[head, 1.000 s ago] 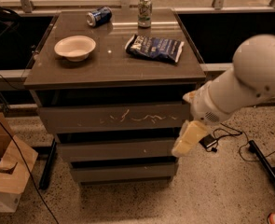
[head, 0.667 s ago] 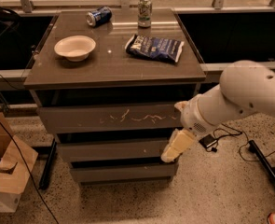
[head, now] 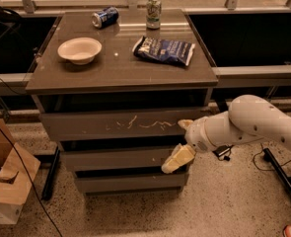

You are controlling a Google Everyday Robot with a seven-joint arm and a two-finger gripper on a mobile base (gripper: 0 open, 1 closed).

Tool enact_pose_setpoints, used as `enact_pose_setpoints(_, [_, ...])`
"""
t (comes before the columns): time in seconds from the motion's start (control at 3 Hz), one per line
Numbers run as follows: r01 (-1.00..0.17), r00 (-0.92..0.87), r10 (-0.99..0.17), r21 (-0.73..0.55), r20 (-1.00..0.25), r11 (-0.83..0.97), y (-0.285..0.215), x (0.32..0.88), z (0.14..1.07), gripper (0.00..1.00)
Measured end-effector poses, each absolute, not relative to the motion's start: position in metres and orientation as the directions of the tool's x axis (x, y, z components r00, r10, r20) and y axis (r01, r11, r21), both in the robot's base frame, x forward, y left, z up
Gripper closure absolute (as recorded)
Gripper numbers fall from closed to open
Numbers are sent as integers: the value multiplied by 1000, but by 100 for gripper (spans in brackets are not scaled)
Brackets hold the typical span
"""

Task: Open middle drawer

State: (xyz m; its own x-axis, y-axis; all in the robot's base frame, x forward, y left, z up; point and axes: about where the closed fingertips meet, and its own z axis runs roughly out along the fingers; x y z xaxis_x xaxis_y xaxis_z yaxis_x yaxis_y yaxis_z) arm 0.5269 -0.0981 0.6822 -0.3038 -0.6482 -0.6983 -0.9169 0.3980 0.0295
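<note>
The cabinet has three grey-brown fronts. The top one [head: 120,125] is taller and has white scratch marks. The middle drawer [head: 115,158] is the plain flat front below it and looks closed. The smallest front [head: 125,182] is at the bottom. My gripper [head: 177,158], with cream-coloured fingers, is at the right end of the middle drawer's front, against or just before it. My white arm [head: 248,122] reaches in from the right.
On the cabinet top [head: 110,68] are a cream bowl [head: 79,50], a dark chip bag [head: 163,50], an upright can [head: 153,6] and a lying blue can [head: 104,17]. A cardboard box [head: 7,181] stands on the floor at left. Cables lie on the floor at right.
My arm and gripper have moved left and down, from beside the cabinet's right edge to the right end of the middle drawer's front. The drawers have not moved.
</note>
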Motion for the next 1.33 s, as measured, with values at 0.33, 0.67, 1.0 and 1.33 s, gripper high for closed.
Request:
enact_pose_setpoints(0.33, [-917, -316, -636, 53, -704, 396, -97, 528, 671, 0])
enact_pose_setpoints(0.67, [-911, -332, -619, 72, -712, 406, -86, 537, 645, 0])
enact_pose_setpoints(1.0, [-900, -359, -599, 95, -716, 425, -71, 547, 597, 0])
enact_pose_setpoints(1.33, [-882, -388, -564, 116, -729, 456, -62, 560, 555, 0])
